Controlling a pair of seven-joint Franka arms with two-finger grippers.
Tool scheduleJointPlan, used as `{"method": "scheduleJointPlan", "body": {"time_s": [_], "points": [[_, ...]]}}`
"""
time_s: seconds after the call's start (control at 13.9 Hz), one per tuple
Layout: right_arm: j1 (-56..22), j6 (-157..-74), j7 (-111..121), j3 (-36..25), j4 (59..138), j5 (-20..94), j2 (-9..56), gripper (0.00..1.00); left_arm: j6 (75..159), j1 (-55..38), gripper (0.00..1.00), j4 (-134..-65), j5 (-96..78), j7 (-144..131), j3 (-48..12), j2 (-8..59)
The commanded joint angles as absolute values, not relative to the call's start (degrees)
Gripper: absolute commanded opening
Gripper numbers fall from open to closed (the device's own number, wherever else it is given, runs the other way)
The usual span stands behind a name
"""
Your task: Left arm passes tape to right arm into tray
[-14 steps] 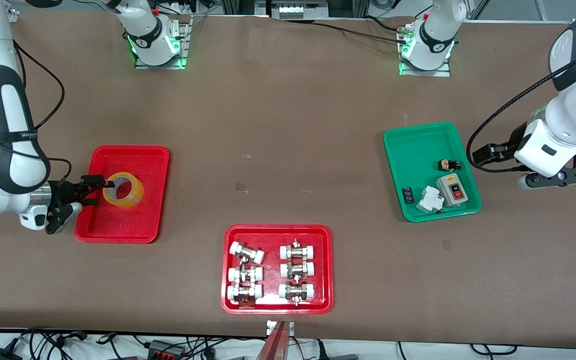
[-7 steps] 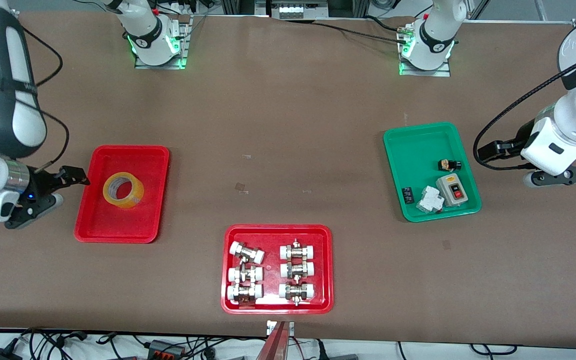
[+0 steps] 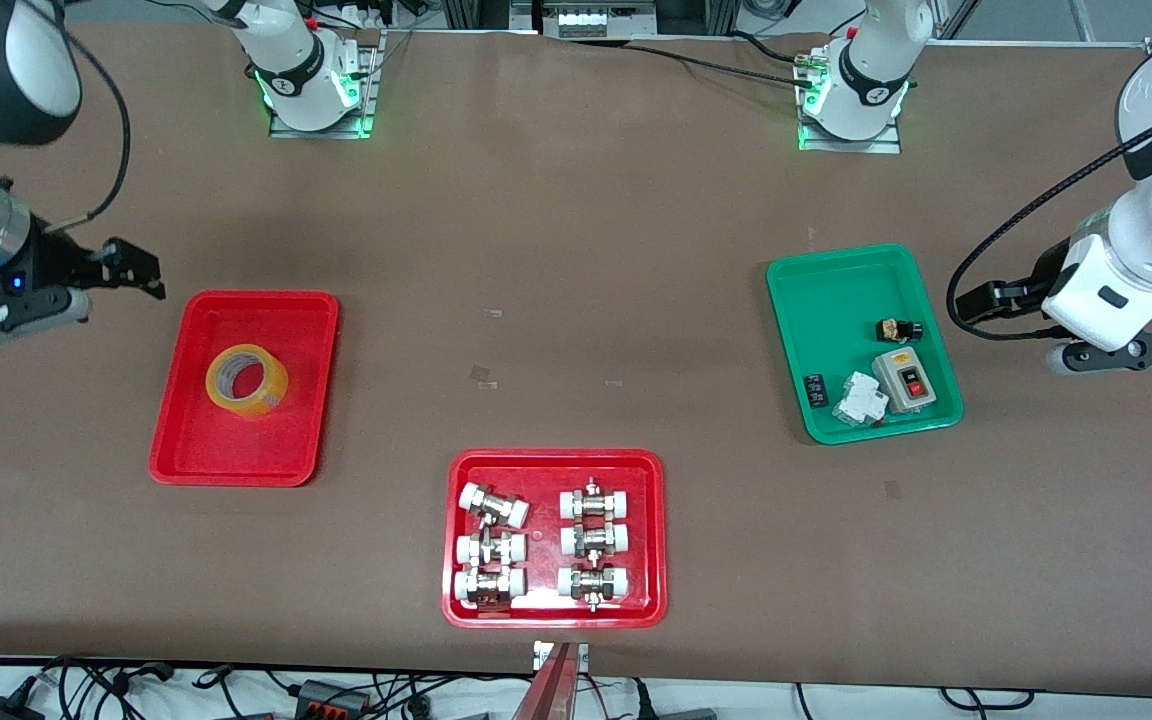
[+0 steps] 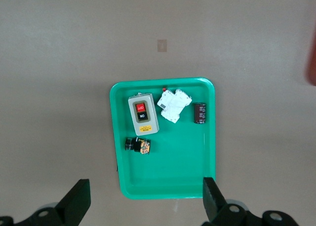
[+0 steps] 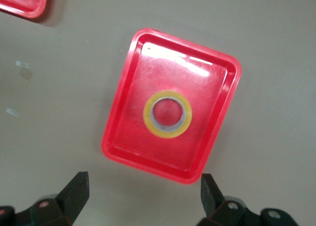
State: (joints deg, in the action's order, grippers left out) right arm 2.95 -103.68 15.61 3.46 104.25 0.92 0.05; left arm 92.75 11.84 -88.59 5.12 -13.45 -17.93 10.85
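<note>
The tape point(image 3: 271, 391), a yellowish roll with a white core, lies flat in the plain red tray point(image 3: 266, 320) at the right arm's end of the table. My right gripper point(image 3: 136, 270) is open and empty, up in the air over the bare table beside the tray's edge nearest the bases. In the right wrist view its jaws point(image 5: 143, 180) stand wide apart, with the tape point(image 5: 148, 114) and the tray point(image 5: 143, 157) below. My left gripper point(image 3: 1126, 353) is open and empty, waiting beside the green tray; its jaws point(image 4: 145, 186) are spread wide.
A green tray point(image 3: 836, 290) holds a grey switch box point(image 3: 904, 380), a white breaker and small parts; it also shows in the left wrist view point(image 4: 168, 176). A red tray point(image 3: 546, 460) with several white-capped metal fittings sits near the front camera.
My right gripper has drawn away from the tape and the red tray, risen and moved toward the bases. The tape stays in the tray. The left arm shifted slightly, then held still.
</note>
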Motion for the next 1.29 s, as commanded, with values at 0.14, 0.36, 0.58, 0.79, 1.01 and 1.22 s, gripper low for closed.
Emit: {"method": "scheduleJointPlan", "body": {"time_s": [0.14, 0.36, 0.58, 0.79, 1.01, 1.22], "points": [[-1.0, -100.1, 5.3, 3.5, 107.6, -0.1, -6.1, 1.00, 91.7, 12.4, 1.00, -87.4, 3.7, -12.0, -18.3, 11.2], [-1.8, -97.6, -0.1, 3.4, 102.8, 0.5, -5.1, 1.00, 91.8, 12.7, 1.00, -87.4, 2.6, -12.0, -18.2, 11.2], [-1.7, -91.4, -6.9, 3.3, 94.5, 0.0, -1.5, 1.00, 91.8, 12.7, 1.00, -87.4, 2.5, -12.0, -18.2, 11.3], [-1.3, -91.3, -9.0, 3.3, 93.7, 0.1, -1.8, 1.00, 91.8, 12.7, 1.00, -87.5, 2.5, -12.0, -18.2, 11.3], [-1.1, -91.5, -9.1, 3.3, 92.6, -0.1, -1.6, 1.00, 91.8, 12.7, 1.00, -87.5, 2.5, -12.0, -18.2, 11.3], [-1.1, -91.4, -8.6, 3.0, 91.9, -0.1, -0.7, 1.00, 91.8, 12.7, 1.00, -87.5, 2.6, -11.8, -18.2, 11.3]]}}
